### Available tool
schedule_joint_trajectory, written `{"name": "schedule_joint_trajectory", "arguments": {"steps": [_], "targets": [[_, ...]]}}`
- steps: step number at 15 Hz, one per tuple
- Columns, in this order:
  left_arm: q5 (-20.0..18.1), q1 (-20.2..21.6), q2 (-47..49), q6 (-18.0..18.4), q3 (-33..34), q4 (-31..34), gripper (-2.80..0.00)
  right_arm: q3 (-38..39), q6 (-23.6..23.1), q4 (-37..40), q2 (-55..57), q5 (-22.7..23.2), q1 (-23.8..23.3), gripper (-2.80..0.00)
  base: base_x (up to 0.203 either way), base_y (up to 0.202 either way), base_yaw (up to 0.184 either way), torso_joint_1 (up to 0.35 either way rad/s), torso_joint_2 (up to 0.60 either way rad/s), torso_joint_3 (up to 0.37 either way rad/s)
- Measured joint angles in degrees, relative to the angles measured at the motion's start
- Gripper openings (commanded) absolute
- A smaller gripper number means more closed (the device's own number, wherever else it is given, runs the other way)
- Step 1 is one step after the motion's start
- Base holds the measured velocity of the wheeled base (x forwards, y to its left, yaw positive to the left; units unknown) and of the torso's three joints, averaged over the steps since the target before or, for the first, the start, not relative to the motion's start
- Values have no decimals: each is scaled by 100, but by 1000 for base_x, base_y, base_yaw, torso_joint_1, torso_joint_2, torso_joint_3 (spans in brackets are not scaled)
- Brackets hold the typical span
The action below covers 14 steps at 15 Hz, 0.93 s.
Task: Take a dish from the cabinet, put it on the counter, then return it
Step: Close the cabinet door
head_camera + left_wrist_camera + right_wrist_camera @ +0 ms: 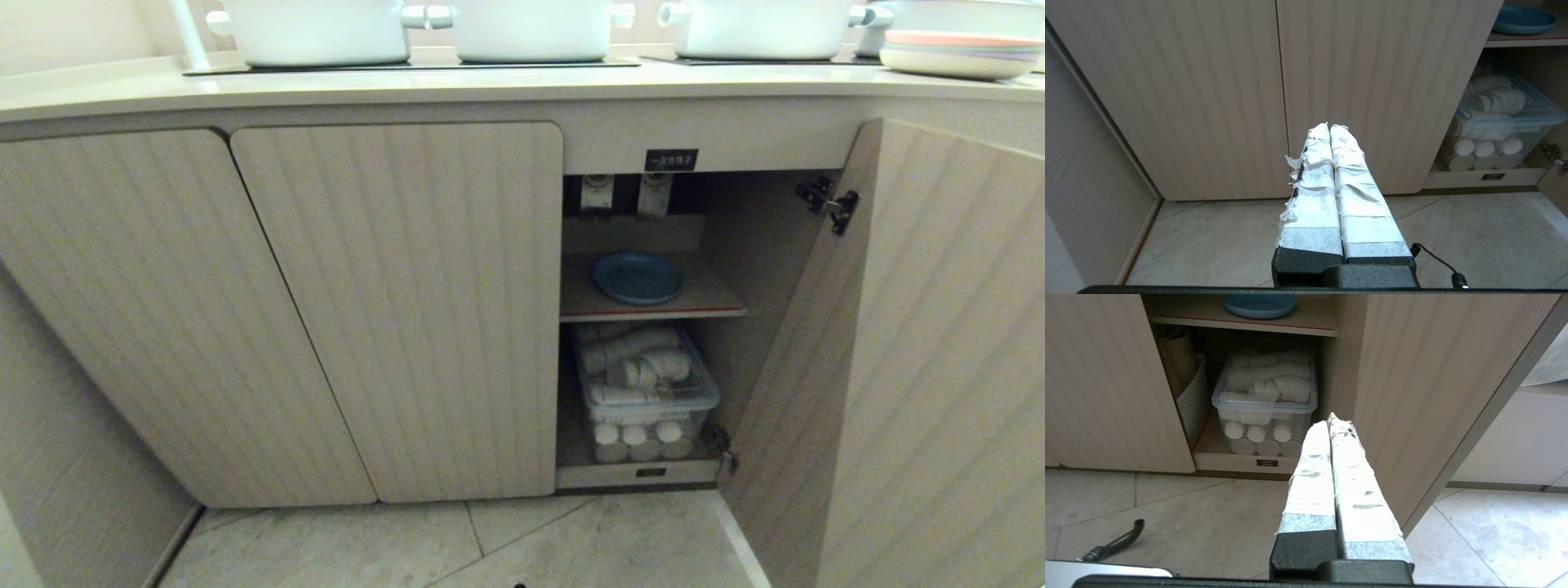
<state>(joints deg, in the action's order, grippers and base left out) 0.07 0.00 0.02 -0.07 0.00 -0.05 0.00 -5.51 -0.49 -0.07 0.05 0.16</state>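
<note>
The light-blue dish [638, 277] lies flat on the inner shelf [710, 306] of the beige ribbed cabinet [400, 310], whose right door [922, 367] stands open. The dish [1524, 20] also shows far off in the left wrist view, and the dish [1259, 304] in the right wrist view. The cream counter [490, 84] runs above. Neither arm appears in the head view. My left gripper [1329, 126] is shut and empty, low above the floor before the closed doors. My right gripper [1328, 418] is shut and empty, beside the open door, well below the dish.
A clear lidded bin of white cups [645, 392] fills the space under the shelf, with a white basket [1192, 392] beside it. White pots [531, 28] sit on black cooktop panels; stacked plates with a pink one uppermost [959, 51] stand at the counter's right. Tiled floor [490, 539] lies in front.
</note>
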Motion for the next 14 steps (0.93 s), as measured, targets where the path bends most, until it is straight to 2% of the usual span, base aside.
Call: {"name": "schedule_joint_trajectory", "arguments": {"steps": [14], "targets": [[1,0,0,0,0,2,-280,0,-166,39,0,5,0,-280,0,0,0,0,0,0]]}}
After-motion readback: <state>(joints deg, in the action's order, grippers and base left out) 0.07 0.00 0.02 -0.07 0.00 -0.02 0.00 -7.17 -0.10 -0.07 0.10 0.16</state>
